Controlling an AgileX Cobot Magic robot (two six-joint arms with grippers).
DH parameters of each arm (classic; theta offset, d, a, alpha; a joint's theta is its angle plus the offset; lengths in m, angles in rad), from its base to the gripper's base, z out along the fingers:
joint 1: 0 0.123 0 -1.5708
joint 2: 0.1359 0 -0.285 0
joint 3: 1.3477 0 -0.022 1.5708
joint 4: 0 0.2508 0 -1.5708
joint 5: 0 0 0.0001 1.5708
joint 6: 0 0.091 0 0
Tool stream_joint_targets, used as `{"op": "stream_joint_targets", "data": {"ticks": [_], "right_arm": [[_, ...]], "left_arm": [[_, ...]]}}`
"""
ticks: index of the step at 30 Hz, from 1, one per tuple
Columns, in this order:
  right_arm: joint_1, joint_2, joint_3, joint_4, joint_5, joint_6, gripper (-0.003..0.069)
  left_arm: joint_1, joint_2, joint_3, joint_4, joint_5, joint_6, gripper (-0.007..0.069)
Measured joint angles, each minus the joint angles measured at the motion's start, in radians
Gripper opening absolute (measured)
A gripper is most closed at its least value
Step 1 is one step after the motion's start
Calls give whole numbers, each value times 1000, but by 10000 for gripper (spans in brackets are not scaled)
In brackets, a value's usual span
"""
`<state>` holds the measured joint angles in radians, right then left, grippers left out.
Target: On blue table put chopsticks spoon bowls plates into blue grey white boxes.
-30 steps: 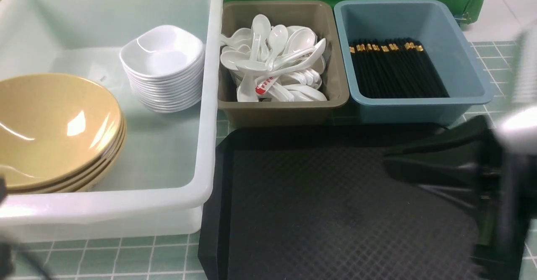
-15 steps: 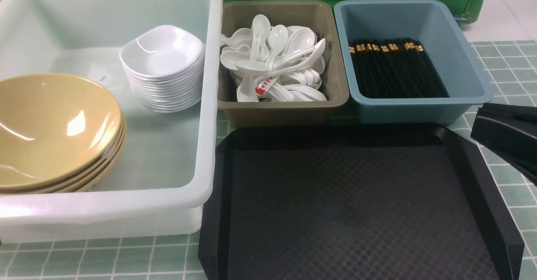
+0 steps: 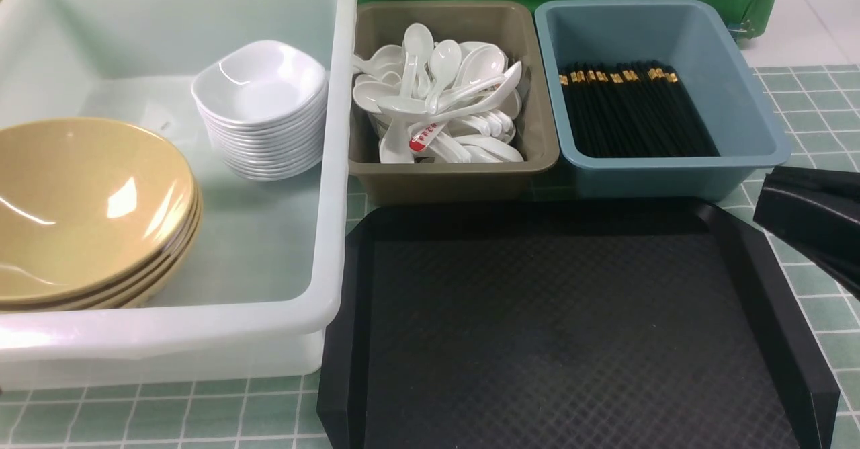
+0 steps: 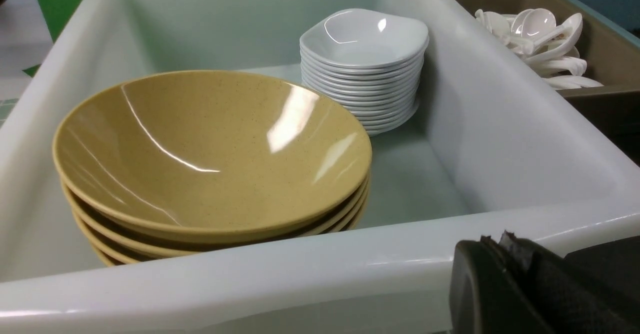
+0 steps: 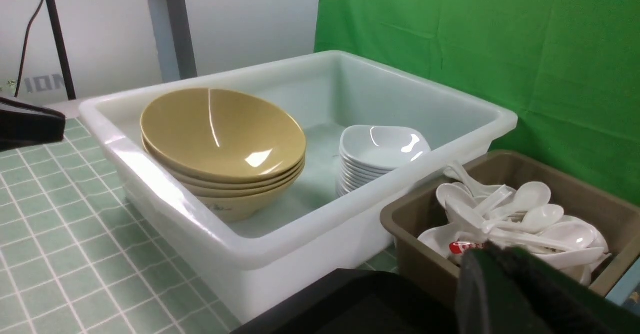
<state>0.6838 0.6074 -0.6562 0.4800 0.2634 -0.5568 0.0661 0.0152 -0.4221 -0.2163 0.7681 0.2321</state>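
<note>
Now bowls [image 3: 87, 200] and plates [image 3: 259, 93] sit in the white tub [image 3: 336, 187] at nine o'clock, spoons [image 3: 437, 103] in the grey box [image 3: 457, 177] at twelve, chopsticks [image 3: 635, 116] in the blue box [image 3: 732, 99] at two. Left gripper [image 4: 495, 241] and right gripper [image 5: 482, 255] — both clenched, empty.

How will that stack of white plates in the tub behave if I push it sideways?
The plates look glossy and hard, but they nest with raised sides, so they probably move together rather than slip over one another. The stack is tall for its base, so a push near the top may topple it. Pushed low, it likely slides on the smooth white tub floor.
</note>
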Motion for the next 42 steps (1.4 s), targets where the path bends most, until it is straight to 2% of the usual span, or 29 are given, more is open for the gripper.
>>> {"op": "stream_joint_targets", "data": {"ticks": [12,14,16,19,21,25,29,36,42], "right_arm": [[-1,-81,87,-11,-42,0,80],[-31,-152,151,-72,-88,32,76],[-112,-225,248,-158,-161,145,45],[-250,-301,358,-263,-227,289,36],[-401,-368,454,-347,-244,417,35],[-639,-482,588,-480,-221,603,35],[-768,-602,681,-542,-108,684,35],[-759,-619,685,-550,24,682,35],[-739,-619,685,-551,40,682,35]], "left_arm": [[0,0,0,0,2,1,-12],[0,0,0,0,2,1,-12],[0,0,0,0,2,1,-12],[0,0,0,0,2,1,-12],[0,0,0,0,2,1,-12],[0,0,0,0,2,1,-12],[0,0,0,0,2,1,-12],[0,0,0,0,2,1,-12],[0,0,0,0,2,1,-12]]}}
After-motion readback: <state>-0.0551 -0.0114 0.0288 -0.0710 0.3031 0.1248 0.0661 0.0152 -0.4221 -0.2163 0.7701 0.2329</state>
